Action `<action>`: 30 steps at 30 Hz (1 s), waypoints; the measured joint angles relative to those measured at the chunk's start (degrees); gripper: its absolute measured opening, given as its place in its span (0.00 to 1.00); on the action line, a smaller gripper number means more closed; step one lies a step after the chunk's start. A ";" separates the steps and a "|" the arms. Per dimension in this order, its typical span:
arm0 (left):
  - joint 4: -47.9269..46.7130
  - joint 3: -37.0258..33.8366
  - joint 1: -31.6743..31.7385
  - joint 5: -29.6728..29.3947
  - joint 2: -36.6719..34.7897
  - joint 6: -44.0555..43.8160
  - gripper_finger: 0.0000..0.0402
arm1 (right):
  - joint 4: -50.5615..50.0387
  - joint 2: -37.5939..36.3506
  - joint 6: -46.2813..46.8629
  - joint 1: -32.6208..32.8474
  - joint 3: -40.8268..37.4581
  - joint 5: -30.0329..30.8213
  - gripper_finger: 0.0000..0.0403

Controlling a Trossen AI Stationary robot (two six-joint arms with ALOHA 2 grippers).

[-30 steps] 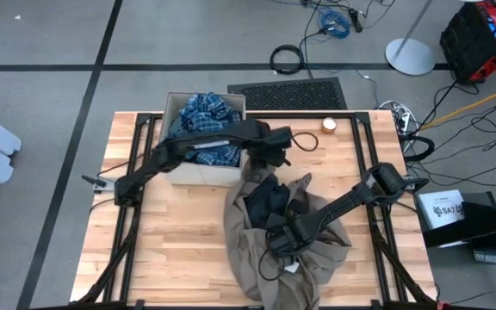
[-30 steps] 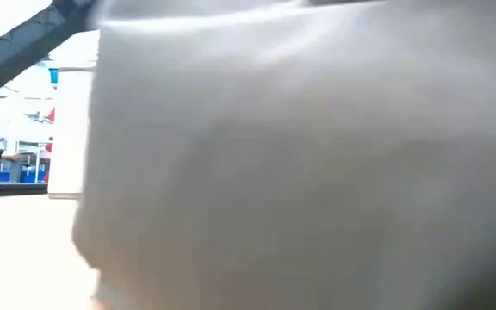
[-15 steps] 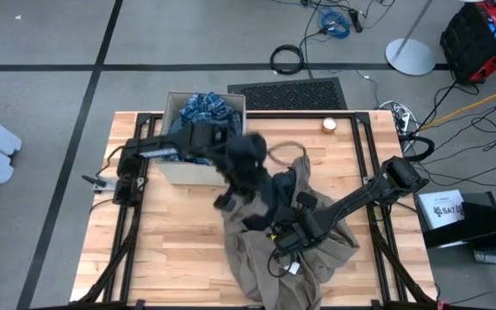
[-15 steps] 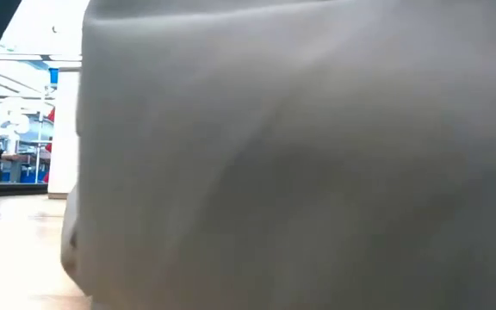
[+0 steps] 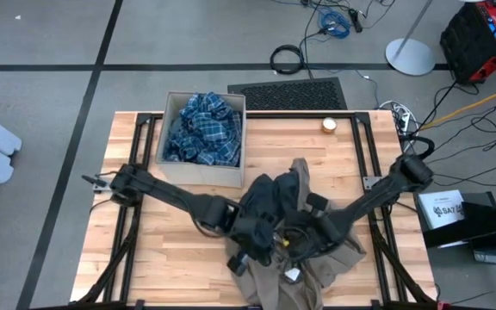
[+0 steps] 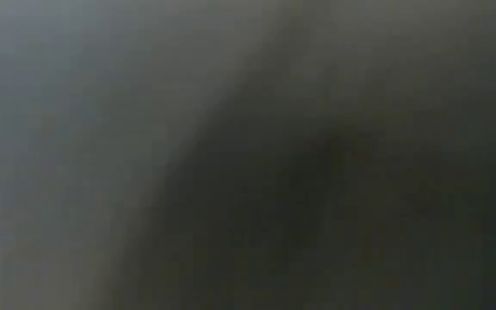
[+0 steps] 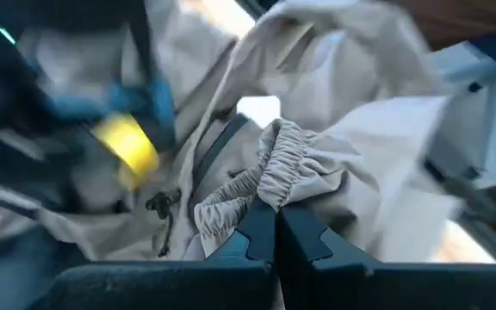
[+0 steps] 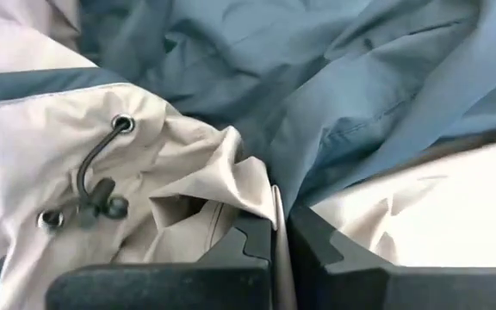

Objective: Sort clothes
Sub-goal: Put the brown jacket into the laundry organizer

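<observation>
A taupe-brown jacket (image 5: 313,258) with a dark lining (image 5: 269,198) lies bunched on the table's near middle. My left gripper (image 5: 250,243) reaches in from the left and is shut on the jacket, as its wrist view (image 7: 274,207) shows. My right gripper (image 5: 293,244) reaches in from the right and is shut on the same jacket, as its wrist view (image 8: 275,207) shows. A blue-white plaid shirt (image 5: 203,127) lies in the cardboard box (image 5: 198,175) at the far left. Cloth fills the low view. My left gripper pinches a gathered elastic edge (image 7: 275,168) of the jacket between its two fingertips. The cloth stands bunched beyond the fingers. My right gripper pinches a fold of taupe cloth (image 8: 246,185) between its two fingertips, close to the drawstring and its toggle (image 8: 102,202). The cloth lies slack around the fingers.
A small round tin (image 5: 329,125) stands at the table's far right. Bare wood (image 5: 162,250) lies at the near left and far right. Dark frame rails (image 5: 136,129) run along the table's sides.
My left gripper has swung from beside the box toward the table's near edge and risen a little, shut on the jacket. My right gripper has stayed on the jacket, shifting slightly right. The jacket has bunched up, and cloth now covers the low view entirely.
</observation>
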 joint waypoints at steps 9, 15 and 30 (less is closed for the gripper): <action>18.00 -20.25 2.00 -0.68 0.07 -4.60 0.00 | 2.28 -6.17 2.44 4.91 0.02 4.64 0.01; 23.27 -24.20 5.31 -0.81 0.02 -11.05 0.00 | 7.23 -6.28 -0.71 5.10 0.02 4.35 0.01; 10.87 -14.31 4.37 -8.23 -0.33 -8.86 0.39 | 7.96 -6.28 -2.91 5.08 0.04 4.37 0.01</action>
